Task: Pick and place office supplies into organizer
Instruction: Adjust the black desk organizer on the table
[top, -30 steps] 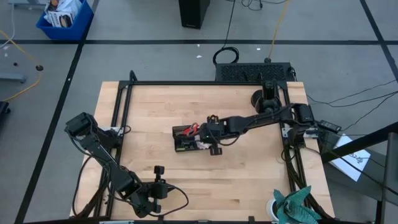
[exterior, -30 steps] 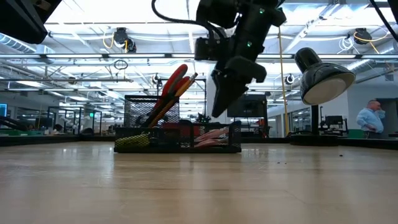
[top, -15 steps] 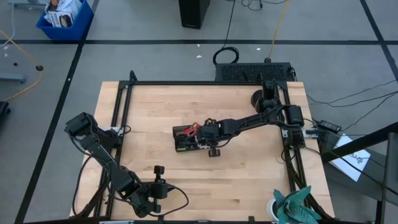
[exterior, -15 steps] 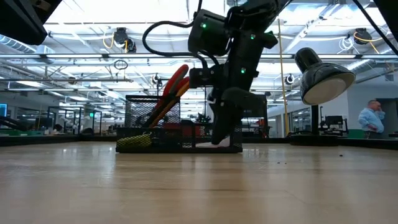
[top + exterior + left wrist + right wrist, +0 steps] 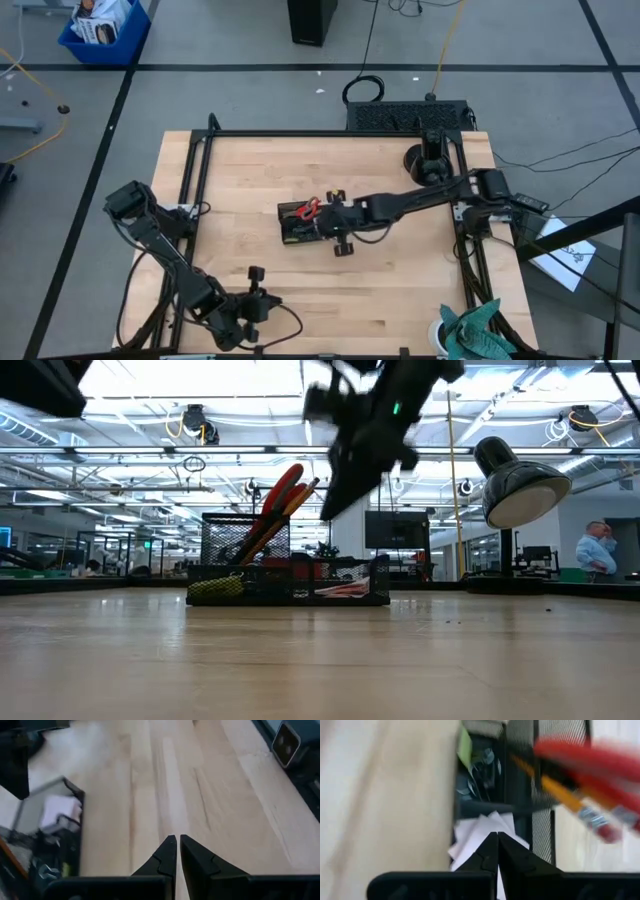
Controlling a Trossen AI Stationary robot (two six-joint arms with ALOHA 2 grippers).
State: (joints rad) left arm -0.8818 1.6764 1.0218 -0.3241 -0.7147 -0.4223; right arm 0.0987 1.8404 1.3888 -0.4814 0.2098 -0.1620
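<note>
Black mesh organizer is found mid-table, scissors and pencils upright inside. Right gripper, jaws together and empty, hangs just above it; a careless sweep could snag the protruding handles. Left gripper, jaws nearly together, is parked well apart.

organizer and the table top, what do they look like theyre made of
The organizer looks like black wire mesh, probably metal: the low view shows a fine see-through grid in its tall cup and a matte dark frame. The table top looks like pale wood, likely butcher-block: parallel light planks with visible grain, smooth and slightly glossy.
</note>
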